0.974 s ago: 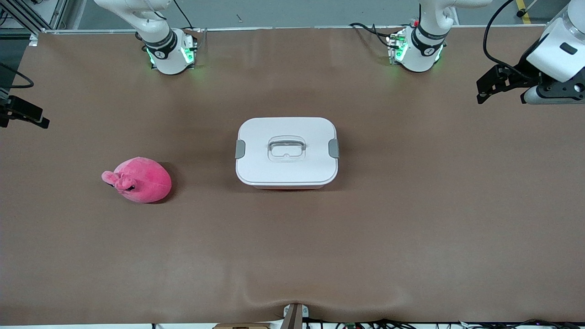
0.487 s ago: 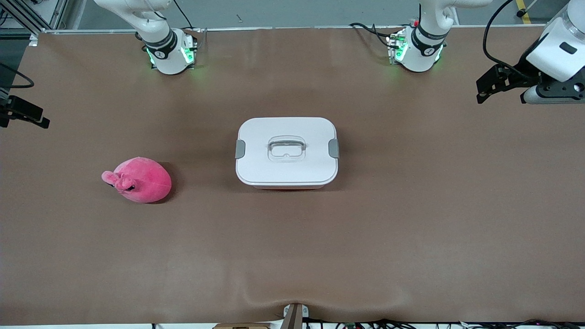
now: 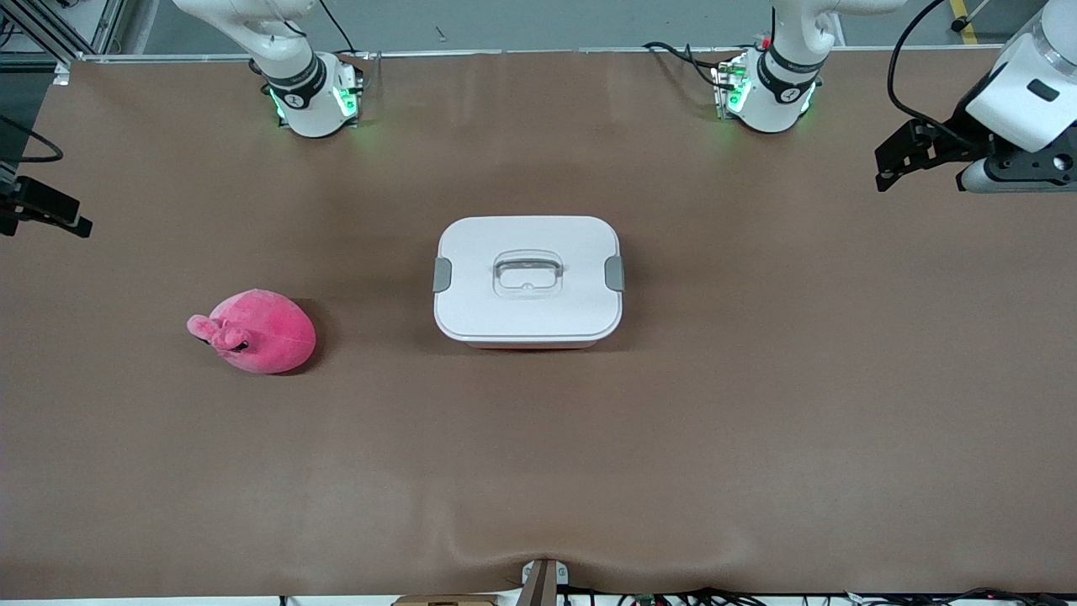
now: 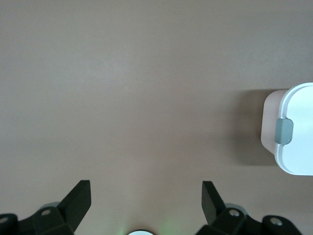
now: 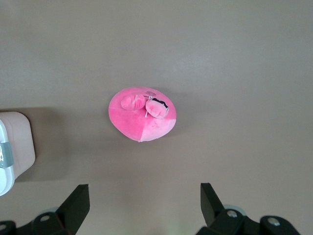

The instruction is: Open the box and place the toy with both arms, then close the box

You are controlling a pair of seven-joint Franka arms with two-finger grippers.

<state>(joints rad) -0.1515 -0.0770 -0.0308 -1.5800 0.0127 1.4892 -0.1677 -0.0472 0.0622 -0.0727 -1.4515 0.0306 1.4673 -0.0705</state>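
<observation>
The box (image 3: 527,280) sits shut in the middle of the table, with a white lid, grey side clips and a clear top handle. The pink plush toy (image 3: 257,331) lies on the table toward the right arm's end, a little nearer the front camera than the box. My left gripper (image 3: 893,164) hangs open and empty over the table's left-arm end; its wrist view (image 4: 144,188) shows one end of the box (image 4: 293,132). My right gripper (image 5: 144,191) is open and empty, high over the right-arm end, with the toy (image 5: 142,115) and a box corner (image 5: 14,147) in its wrist view.
The brown table mat (image 3: 757,404) is bare around the box and toy. The two arm bases (image 3: 315,97) stand lit green along the table's edge farthest from the front camera. A small bracket (image 3: 543,581) sits at the nearest edge.
My left arm's hand has shifted very slightly toward the box. The box, the toy and the right arm have not moved.
</observation>
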